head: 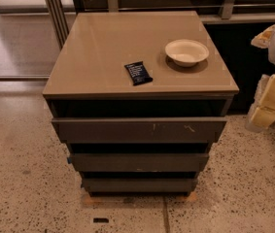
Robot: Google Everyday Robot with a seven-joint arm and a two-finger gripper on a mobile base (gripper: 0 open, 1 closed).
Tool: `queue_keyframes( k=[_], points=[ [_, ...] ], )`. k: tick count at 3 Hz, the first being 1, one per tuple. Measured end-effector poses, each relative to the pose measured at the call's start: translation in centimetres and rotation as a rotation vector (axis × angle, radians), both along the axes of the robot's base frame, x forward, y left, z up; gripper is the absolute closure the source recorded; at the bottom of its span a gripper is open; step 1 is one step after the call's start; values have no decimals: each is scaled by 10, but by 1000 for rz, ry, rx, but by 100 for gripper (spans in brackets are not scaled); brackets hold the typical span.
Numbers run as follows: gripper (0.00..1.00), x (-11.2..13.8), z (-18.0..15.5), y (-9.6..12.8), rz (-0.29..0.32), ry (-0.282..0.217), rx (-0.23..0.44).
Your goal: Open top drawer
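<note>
Top drawer (127,130) fronts the desk (98,52) just under its top, left of your pincer (268,103), which hangs at the right edge; its jaws are wide apart. On the desk: a pale bowl (187,51), a dark packet (138,73)

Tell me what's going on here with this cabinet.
A robot is set to open the top drawer of a small cabinet. Its gripper hangs at the right edge of the view, beside the cabinet and apart from the drawer front, so nothing is being pulled yet. A bowl and a dark packet sit on top.
</note>
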State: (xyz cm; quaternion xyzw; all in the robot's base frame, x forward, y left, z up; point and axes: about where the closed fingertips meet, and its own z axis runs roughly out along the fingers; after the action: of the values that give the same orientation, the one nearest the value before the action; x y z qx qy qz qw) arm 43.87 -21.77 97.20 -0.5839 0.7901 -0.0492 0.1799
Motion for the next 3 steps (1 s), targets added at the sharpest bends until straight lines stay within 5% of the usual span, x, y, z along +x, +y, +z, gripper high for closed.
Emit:
queue_keyframes(
  k=[1,2,3],
  points=[
    [0,-17,-34,-13,-154,-31,88],
    [0,-20,-76,-28,-252,-57,254],
    [0,15,-88,-32,-237,-170,424]
  ],
)
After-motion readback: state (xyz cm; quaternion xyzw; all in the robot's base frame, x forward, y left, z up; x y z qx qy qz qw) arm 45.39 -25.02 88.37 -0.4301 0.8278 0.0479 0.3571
